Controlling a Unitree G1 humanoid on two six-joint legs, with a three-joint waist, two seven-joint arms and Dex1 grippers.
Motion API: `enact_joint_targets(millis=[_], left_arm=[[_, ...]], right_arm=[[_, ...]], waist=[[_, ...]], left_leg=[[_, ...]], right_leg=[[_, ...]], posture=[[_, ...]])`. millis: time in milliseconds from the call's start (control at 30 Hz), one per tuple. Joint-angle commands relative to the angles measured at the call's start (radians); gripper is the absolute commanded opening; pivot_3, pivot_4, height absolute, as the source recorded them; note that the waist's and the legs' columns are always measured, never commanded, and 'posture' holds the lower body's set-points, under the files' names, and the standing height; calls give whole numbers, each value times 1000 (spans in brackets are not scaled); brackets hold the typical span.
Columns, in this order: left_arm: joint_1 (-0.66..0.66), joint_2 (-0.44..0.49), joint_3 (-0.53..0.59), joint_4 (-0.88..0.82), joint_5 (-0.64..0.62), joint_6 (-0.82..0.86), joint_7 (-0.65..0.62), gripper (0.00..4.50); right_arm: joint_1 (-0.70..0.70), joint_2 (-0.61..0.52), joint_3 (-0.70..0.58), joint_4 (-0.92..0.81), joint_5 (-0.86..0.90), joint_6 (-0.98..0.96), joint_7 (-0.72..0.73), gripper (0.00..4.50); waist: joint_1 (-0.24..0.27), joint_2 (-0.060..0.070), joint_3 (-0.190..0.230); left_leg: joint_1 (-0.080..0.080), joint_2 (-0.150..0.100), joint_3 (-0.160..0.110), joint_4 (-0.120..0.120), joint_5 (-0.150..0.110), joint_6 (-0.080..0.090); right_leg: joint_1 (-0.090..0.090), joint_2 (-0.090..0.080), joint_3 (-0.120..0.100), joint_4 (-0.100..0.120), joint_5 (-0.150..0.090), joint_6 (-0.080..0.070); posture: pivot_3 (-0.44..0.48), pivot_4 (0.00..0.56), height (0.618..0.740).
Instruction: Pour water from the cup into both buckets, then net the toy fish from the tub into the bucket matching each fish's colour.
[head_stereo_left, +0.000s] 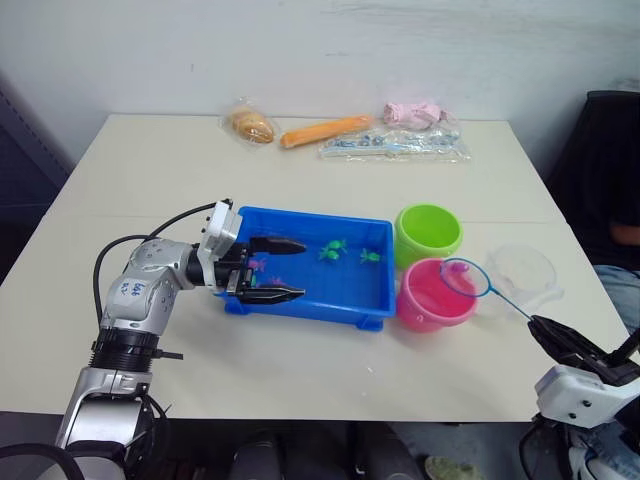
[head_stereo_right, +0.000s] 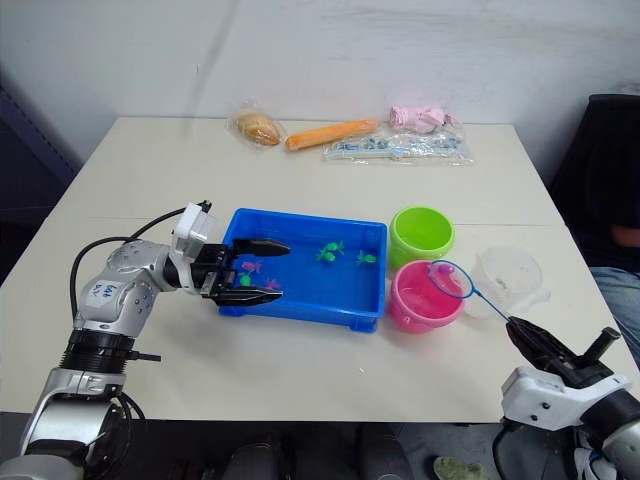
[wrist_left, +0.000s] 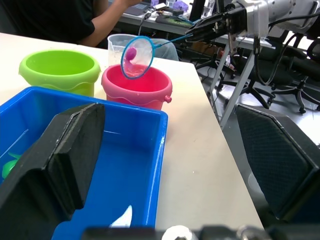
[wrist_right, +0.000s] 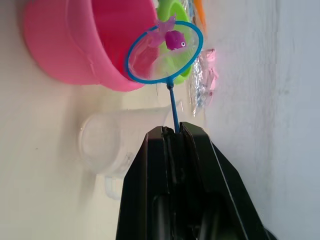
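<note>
One pink fish (wrist_right: 175, 39) sits in the net (wrist_right: 164, 52), held by its handle in the closed right hand (wrist_right: 172, 131) over the pink bucket (head_stereo_left: 434, 294), so tipping it out comes next, while the left hand (head_stereo_left: 282, 268) hovers open at the tub (head_stereo_left: 370, 304)

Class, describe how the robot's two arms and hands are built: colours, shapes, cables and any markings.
The left arm has rounded silver-grey shells, a black ribbed joint ring, a looping black cable and a small blue handwritten mark. Its left hand has a white wrist block and two black tapered fingers. The right hand also has black pointed fingers on a white block with a black wrist.
</note>
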Motion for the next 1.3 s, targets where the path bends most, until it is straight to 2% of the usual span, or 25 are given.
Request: enact_joint_targets(millis=[33, 333, 567, 700, 767, 833, 1000, 1200, 1300], left_arm=[[-11, 1, 14, -34, -7, -1, 5, 4462], [-2, 7, 22, -49, -11, 7, 17, 4462], [2, 9, 26, -55, -13, 11, 23, 4462], [3, 10, 27, -58, -13, 13, 24, 4462], [5, 13, 29, -58, -13, 14, 22, 4462], [9, 20, 35, -60, -14, 16, 24, 4462], [37, 45, 81, -51, -20, 23, 52, 4462], [127, 96, 168, -52, -18, 0, 82, 4462], [167, 114, 221, -53, -26, -10, 109, 4462]], right_arm=[[-4, -8, -29, 20, -28, -39, -64, 0], [-31, -20, -48, -4, -133, -99, -176, 0], [-8, 1, -26, -18, -143, -78, -182, 0], [-2, -3, -22, -28, -84, -69, -170, 0], [-11, -5, -14, -43, 1, -37, -145, 0], [-14, -18, 23, -80, 174, 43, -78, 0], [-80, -81, 111, -236, 702, 415, 63, 0], [-371, -266, 209, -301, 1164, 902, 41, 0], [-488, -330, 282, -275, 1283, 1123, -11, 0]], waist=[[0, 0, 0], [-1, 0, 0], [0, 0, 0], [0, 0, 0], [-1, 0, 0], [-3, 0, 0], [-5, 0, 0], [-5, 0, 0], [-1, 0, 0]], left_leg=[[0, 0, 0, 0, 0, 0], [0, 0, 0, 0, 0, 0], [0, 0, 0, 0, 0, 0], [0, 0, 0, 0, 0, 0], [0, 0, 0, 0, 0, 0], [1, 0, 0, 0, 0, 0], [2, 4, 0, 0, 0, 0], [3, 7, -1, 0, -1, 1], [0, 8, -5, 0, -3, 6]], right_leg=[[0, 0, 0, 0, 0, 0], [0, 0, 1, 0, 0, 0], [0, 0, 2, 0, 0, 0], [1, 0, 2, 0, 0, 0], [1, 0, 2, 0, 0, 0], [1, 0, 2, 0, 0, 0], [3, 1, 3, 1, 0, 0], [3, -1, 4, 1, 0, 0], [3, -2, 3, -1, 0, -1]], posture=[[0, 150, 740], [0, 150, 740], [0, 150, 740], [0, 150, 740], [0, 150, 740], [0, 150, 740], [0, 150, 740], [0, 150, 740], [0, 150, 740]])
